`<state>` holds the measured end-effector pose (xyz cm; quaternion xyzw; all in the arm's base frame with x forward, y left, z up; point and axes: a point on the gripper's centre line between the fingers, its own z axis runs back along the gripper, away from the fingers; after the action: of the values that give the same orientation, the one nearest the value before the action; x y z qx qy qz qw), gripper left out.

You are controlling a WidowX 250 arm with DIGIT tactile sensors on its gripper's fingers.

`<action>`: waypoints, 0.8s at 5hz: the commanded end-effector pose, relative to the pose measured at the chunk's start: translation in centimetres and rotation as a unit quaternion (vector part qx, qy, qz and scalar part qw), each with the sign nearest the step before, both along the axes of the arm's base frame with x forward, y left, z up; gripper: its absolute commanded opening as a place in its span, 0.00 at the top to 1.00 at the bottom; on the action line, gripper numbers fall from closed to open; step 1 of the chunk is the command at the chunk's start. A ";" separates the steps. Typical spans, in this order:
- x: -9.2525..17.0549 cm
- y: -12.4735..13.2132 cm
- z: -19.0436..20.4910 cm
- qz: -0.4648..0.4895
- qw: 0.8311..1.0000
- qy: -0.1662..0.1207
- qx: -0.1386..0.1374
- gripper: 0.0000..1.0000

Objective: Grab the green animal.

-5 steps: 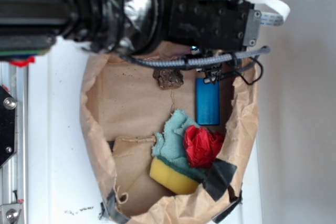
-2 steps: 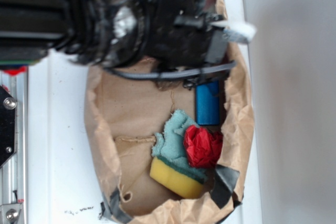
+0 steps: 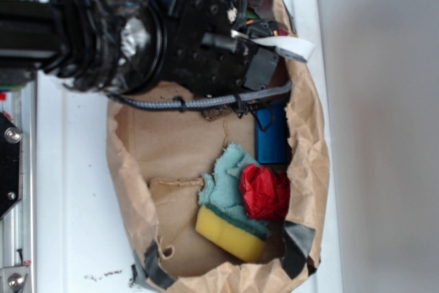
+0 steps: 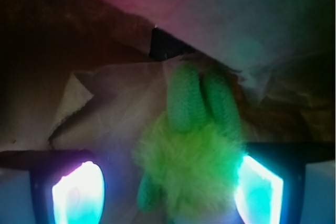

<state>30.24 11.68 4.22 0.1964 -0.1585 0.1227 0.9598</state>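
The green animal (image 4: 191, 166) lies on the brown paper (image 4: 110, 103) between the spread fingers of the gripper (image 4: 168, 192), nearer the right-hand pad (image 4: 260, 190); nothing is clamped yet. Risk: closing off-centre may catch only fuzz, or pinch loose paper beside the green animal, giving a weak hold. The crumpled paper wall (image 4: 247, 19) rises just beyond the green animal, restricting forward travel. In the exterior view the arm hides the green animal; the teal cloth (image 3: 226, 180) and yellow sponge (image 3: 230, 232) lie well apart from it.
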 end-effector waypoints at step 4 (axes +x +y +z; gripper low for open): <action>0.2 0.1 0.5 0.013 1.000 -0.022 -0.001 1.00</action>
<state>30.17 11.62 3.97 0.1952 -0.1664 0.1320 0.9575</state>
